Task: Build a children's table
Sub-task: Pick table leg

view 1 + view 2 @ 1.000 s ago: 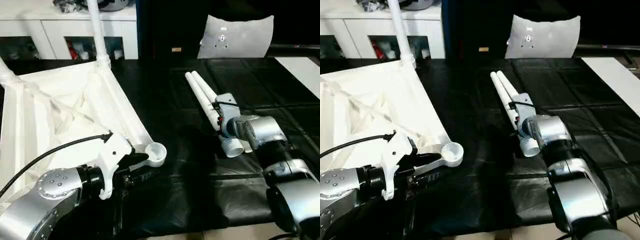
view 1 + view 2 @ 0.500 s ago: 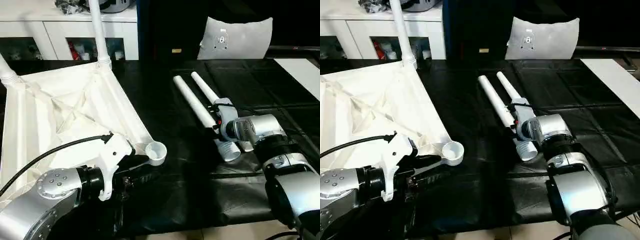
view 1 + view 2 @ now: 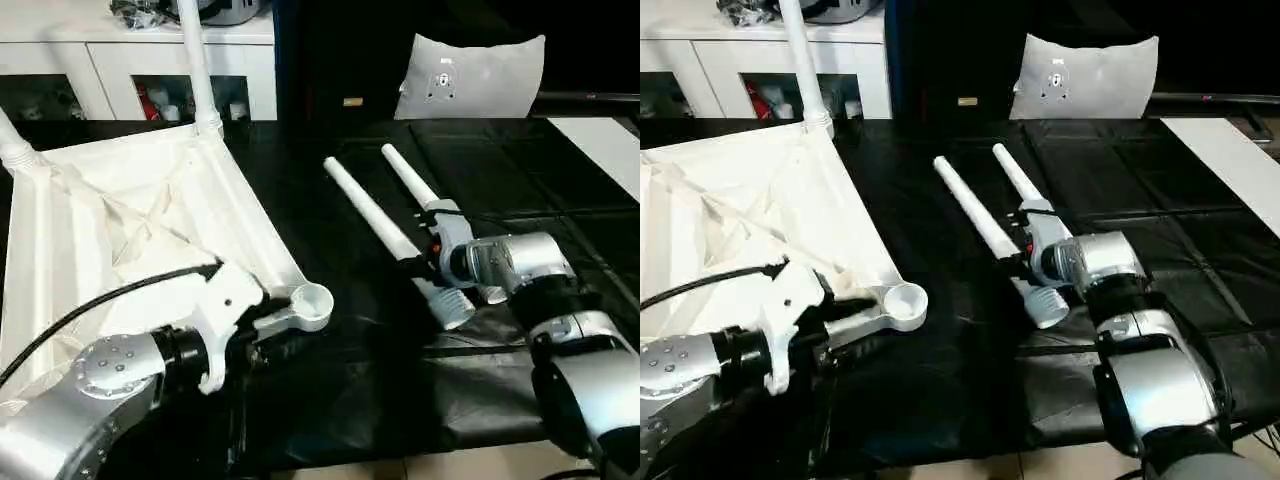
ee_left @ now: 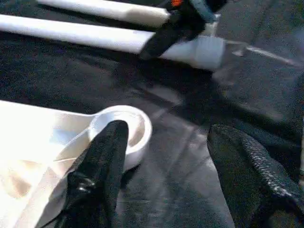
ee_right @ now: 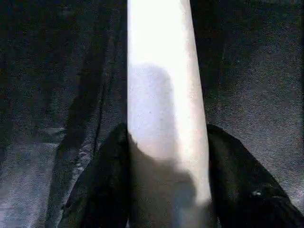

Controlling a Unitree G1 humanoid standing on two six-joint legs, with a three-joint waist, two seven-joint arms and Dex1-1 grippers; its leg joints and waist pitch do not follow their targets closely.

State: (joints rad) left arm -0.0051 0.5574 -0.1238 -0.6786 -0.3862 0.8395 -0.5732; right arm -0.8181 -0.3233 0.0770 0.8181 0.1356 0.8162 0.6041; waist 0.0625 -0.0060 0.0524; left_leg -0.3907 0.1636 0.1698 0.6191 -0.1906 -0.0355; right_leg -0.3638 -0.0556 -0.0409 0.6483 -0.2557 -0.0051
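The children's table top (image 3: 120, 230) lies upside down on the left, ribs up. Two white legs stand in its far corner sockets, one (image 3: 195, 60) at the back, one (image 3: 15, 145) at the left edge. The near corner socket (image 3: 312, 300) is empty. My left gripper (image 4: 168, 130) is open, one finger (image 4: 107, 156) against that socket's side, the other over the black cloth. Two loose legs lie right of centre. My right gripper (image 3: 434, 260) is shut on the left one (image 3: 380, 220), near its threaded end. The other leg (image 3: 410, 180) lies beside it.
Black cloth (image 3: 350, 400) covers the work surface. A white cabinet with shelves (image 3: 130, 55) stands at the back left. A grey cushion (image 3: 470, 75) leans at the back. A white board (image 3: 600, 135) lies at the right edge.
My right gripper has closed on the left loose leg, and that leg's far end has swung left, away from the other leg. The left gripper has opened slightly by the near socket.
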